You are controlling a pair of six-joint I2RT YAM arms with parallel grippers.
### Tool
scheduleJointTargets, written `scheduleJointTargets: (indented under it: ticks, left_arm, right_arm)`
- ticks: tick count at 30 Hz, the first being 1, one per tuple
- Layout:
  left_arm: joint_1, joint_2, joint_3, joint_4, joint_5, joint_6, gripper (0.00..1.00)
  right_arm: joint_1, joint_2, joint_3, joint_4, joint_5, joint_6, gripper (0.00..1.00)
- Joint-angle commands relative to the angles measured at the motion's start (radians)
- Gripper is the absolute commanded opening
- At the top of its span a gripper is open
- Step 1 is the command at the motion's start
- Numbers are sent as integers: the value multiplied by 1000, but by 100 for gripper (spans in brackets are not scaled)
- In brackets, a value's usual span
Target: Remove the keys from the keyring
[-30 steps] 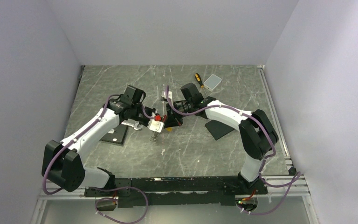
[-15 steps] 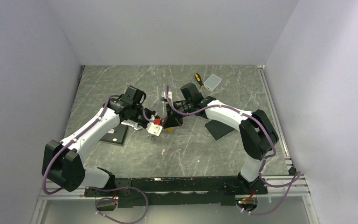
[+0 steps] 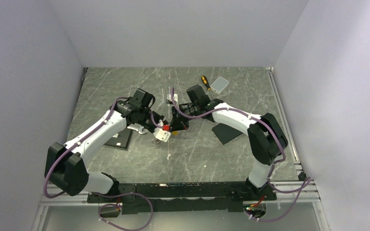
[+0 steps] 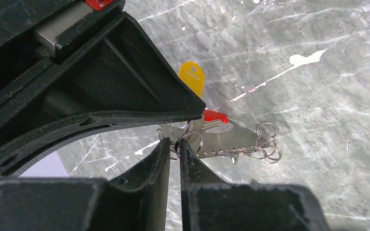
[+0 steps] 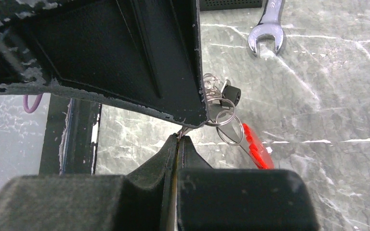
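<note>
The keys (image 4: 224,138) hang above the table as a flat silvery bunch, with a yellow tag (image 4: 192,78) behind them. The keyring (image 4: 191,144) is a thin wire ring, joined to a red strip (image 4: 215,115), a short chain (image 4: 231,153) and more small rings (image 4: 269,144). My left gripper (image 4: 175,145) is nearly closed, its tips closing on the keyring's wire. My right gripper (image 5: 179,137) is shut on a thin silvery edge of the bunch, with rings (image 5: 226,120) and the red strip (image 5: 256,147) dangling beside it. In the top view both grippers (image 3: 169,128) meet tip to tip at mid-table.
A silver wrench (image 5: 267,33) lies on the table below the grippers. A yellow-handled screwdriver (image 3: 205,82) and a clear box (image 3: 219,84) sit at the back right. Black flat plates lie at the left (image 3: 117,139) and right (image 3: 227,132) of the marbled table.
My left arm has shifted slightly right, toward the right gripper, and its jaws have stayed nearly closed. The right arm has held still.
</note>
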Motion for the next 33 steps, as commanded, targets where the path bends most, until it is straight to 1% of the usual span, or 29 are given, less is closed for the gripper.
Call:
scheduleJointTargets:
  ticks: [1, 2, 4, 5, 11, 14, 19, 23, 27, 30, 33]
  left_arm:
    - [-3, 20, 25, -50, -52, 34, 13]
    - [-4, 18, 21, -50, -55, 29, 11]
    - [-4, 12, 13, -47, -61, 21, 3]
    - [-4, 6, 7, -45, -62, 15, 0]
    - [3, -8, -16, -7, -84, -68, 0]
    - [29, -18, -29, 55, -43, -188, 0]
    - [109, -63, -75, 161, 83, -412, 0]
    - [175, -105, -135, 195, 133, -558, 0]
    - [232, -182, -233, 202, 158, -630, 0]
    - [252, -238, -302, 224, 152, -709, 0]
    - [272, -289, -361, 283, 123, -824, 0]
  right_arm:
    - [5, -59, 22, 28, -10, -23, 0]
    - [4, -59, 17, 28, -10, -24, 0]
    - [4, -62, 10, 27, -9, -27, 0]
    - [4, -61, 6, 26, -8, -30, 0]
    - [-18, -56, -30, 39, -2, -33, 0]
    - [-32, -39, -41, 56, 4, -16, 0]
    - [-42, 6, -21, 99, -2, 30, 0]
    - [-41, 47, 17, 166, -25, 108, 0]
    - [-30, 92, 58, 201, -46, 157, 0]
    - [-13, 127, 76, 223, -61, 190, 0]
    - [13, 157, 79, 224, -68, 208, 0]
